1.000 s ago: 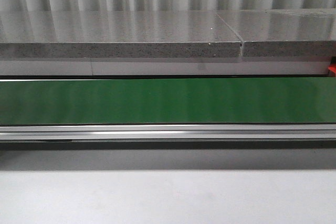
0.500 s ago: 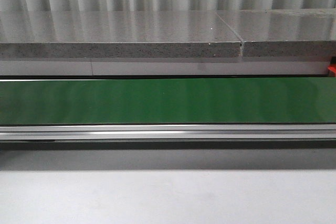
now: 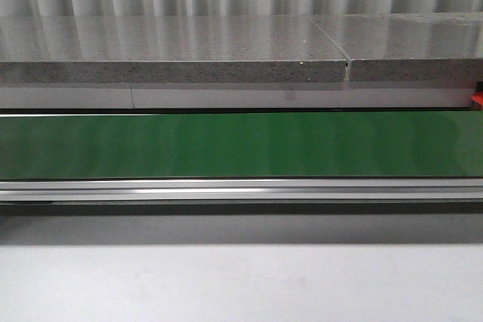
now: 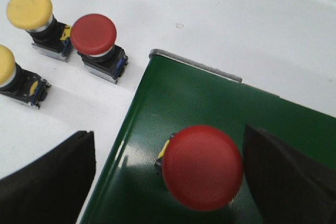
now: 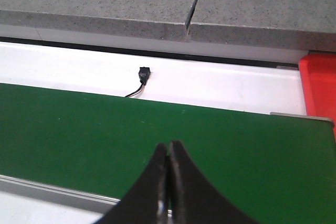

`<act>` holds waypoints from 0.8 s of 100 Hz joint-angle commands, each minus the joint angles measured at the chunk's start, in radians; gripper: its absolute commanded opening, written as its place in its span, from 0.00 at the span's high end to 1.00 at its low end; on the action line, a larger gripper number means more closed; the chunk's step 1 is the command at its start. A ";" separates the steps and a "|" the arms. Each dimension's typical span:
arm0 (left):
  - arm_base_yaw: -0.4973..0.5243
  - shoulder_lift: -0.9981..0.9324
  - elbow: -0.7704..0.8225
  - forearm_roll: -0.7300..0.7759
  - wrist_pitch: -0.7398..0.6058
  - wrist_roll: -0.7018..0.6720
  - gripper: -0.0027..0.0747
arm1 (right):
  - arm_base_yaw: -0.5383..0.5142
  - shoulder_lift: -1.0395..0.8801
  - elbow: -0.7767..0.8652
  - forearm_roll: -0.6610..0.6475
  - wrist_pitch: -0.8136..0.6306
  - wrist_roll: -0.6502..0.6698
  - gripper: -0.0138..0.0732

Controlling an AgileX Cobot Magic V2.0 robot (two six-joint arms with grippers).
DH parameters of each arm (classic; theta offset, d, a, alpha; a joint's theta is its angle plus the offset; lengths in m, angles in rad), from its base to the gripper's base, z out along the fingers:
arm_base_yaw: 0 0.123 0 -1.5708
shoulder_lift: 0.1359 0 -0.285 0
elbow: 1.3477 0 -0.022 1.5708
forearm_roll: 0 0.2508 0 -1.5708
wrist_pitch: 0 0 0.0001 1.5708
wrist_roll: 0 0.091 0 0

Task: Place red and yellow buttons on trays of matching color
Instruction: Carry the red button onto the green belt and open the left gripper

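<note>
Four buttons [image 4: 202, 167] (left wrist only), bare belt [image 3: 241, 145] frontally

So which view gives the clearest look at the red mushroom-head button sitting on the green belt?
The left wrist view: the red mushroom-head button sits on the green belt, between the open left gripper's black fingers. The front view shows only bare belt; the right wrist view shows belt and its shut fingers, no button.

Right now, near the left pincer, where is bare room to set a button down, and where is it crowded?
Bare room: the white table beyond the green belt's end. Crowded: beside the belt's corner stand a red button and two yellow buttons. Another red button sits between the open left pincer's fingers.
</note>
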 commanded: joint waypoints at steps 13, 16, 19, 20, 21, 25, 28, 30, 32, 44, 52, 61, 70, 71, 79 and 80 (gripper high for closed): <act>-0.005 -0.126 -0.024 0.029 -0.041 0.002 0.24 | 0.000 -0.005 -0.025 0.017 -0.058 -0.006 0.92; -0.003 -0.138 -0.029 0.037 -0.037 0.002 0.24 | 0.000 -0.005 -0.025 0.017 -0.058 -0.006 0.92; -0.001 -0.145 -0.034 0.046 -0.033 0.002 0.24 | 0.000 -0.005 -0.025 0.017 -0.058 -0.006 0.92; 0.001 -0.146 -0.037 0.051 -0.031 0.002 0.24 | 0.000 -0.005 -0.025 0.017 -0.058 -0.006 0.92; 0.004 -0.149 -0.040 0.054 -0.029 0.002 0.24 | 0.000 -0.005 -0.025 0.017 -0.058 -0.006 0.92; 0.013 -0.154 -0.049 0.071 -0.027 0.002 0.24 | 0.000 -0.005 -0.025 0.017 -0.058 -0.006 0.92; 0.022 -0.157 -0.057 0.079 -0.014 0.002 0.24 | 0.000 -0.005 -0.025 0.017 -0.058 -0.006 0.92; 0.030 -0.157 -0.063 0.086 -0.007 0.002 0.24 | 0.000 -0.005 -0.025 0.017 -0.058 -0.006 0.92; 0.039 -0.157 -0.069 0.091 -0.002 0.002 0.24 | 0.000 -0.005 -0.025 0.017 -0.058 -0.006 0.92; 0.107 -0.151 -0.074 0.098 0.014 0.002 0.24 | 0.000 -0.005 -0.025 0.017 -0.058 -0.006 0.92; 0.157 -0.139 -0.074 0.098 0.015 0.002 0.24 | 0.000 -0.005 -0.025 0.017 -0.058 -0.006 0.92; 0.210 -0.116 -0.074 0.090 0.009 0.002 0.24 | 0.000 -0.005 -0.025 0.017 -0.058 -0.006 0.92; 0.253 -0.084 -0.074 0.089 0.000 0.002 0.24 | 0.000 -0.005 -0.025 0.017 -0.058 -0.006 0.92; 0.258 -0.080 -0.074 0.087 0.001 0.002 0.24 | 0.000 -0.005 -0.025 0.017 -0.058 -0.006 0.92; 0.280 -0.040 -0.074 0.082 -0.006 0.002 0.24 | 0.000 -0.005 -0.025 0.017 -0.058 -0.006 0.92; 0.282 -0.036 -0.074 0.082 -0.009 0.002 0.24 | 0.000 -0.005 -0.025 0.017 -0.058 -0.006 0.92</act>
